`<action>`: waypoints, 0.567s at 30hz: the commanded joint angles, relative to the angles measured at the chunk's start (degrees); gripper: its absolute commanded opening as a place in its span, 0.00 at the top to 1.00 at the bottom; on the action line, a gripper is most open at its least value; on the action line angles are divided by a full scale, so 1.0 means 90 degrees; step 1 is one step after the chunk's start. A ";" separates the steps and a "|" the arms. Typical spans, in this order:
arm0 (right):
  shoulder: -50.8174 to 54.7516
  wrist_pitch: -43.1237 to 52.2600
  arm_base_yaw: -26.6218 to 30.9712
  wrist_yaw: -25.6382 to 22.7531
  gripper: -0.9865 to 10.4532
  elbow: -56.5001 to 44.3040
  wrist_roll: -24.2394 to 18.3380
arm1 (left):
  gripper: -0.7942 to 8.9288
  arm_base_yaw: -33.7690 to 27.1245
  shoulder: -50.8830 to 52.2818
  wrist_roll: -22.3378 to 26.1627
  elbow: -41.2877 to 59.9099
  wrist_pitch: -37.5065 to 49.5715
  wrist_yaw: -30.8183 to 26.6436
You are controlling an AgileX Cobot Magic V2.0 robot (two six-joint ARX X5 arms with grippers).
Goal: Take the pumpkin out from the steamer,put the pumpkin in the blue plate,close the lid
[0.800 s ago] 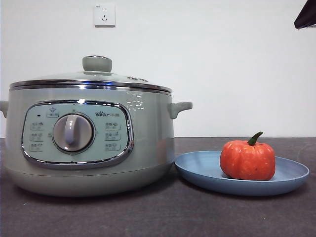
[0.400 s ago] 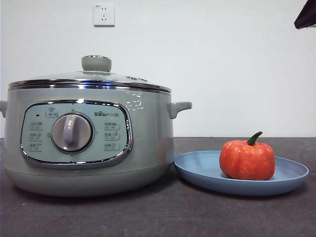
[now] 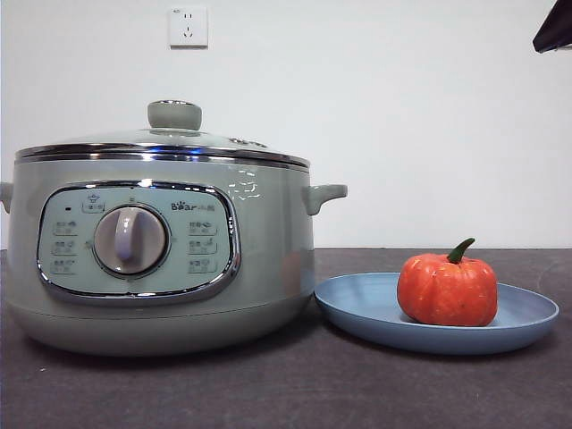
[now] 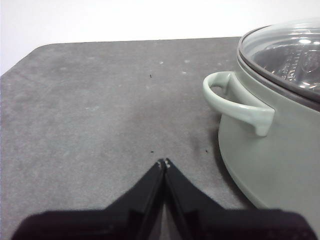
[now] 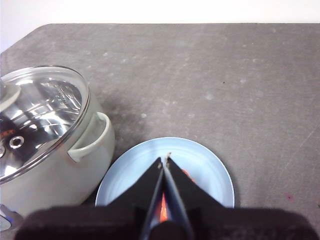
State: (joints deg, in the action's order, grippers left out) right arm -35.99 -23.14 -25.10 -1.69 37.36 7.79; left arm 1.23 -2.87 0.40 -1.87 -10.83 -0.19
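The pumpkin sits upright on the blue plate, just beside the steamer, and the lid lies seated on the steamer's rim, its knob on top. By how things lie, all 3 steps look done.

The left hand hangs above bare bench near the steamer's side handle, its 2 jaws pressed together and gripping nothing. The right hand hovers above the plate with jaws closed too, empty; orange shows behind them.

If handled again, the pumpkin is probably light and stiff, its ribbed sides giving a fair hold across the body; the curved stem looks too thin to trust. The glass lid is likely heavier, fragile and slippery at its steel rim, so the knob is the place to grasp.
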 commanded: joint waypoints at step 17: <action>0.0010 0.0017 -0.0002 -0.0022 0.91 -0.0039 0.0073 | 0.92 -0.0019 0.0015 -0.0041 0.0073 -0.0287 0.0034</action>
State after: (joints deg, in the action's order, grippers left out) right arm -35.99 -23.16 -25.10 -1.69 37.36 7.97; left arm 1.23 -2.87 0.40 -1.87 -12.86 -0.19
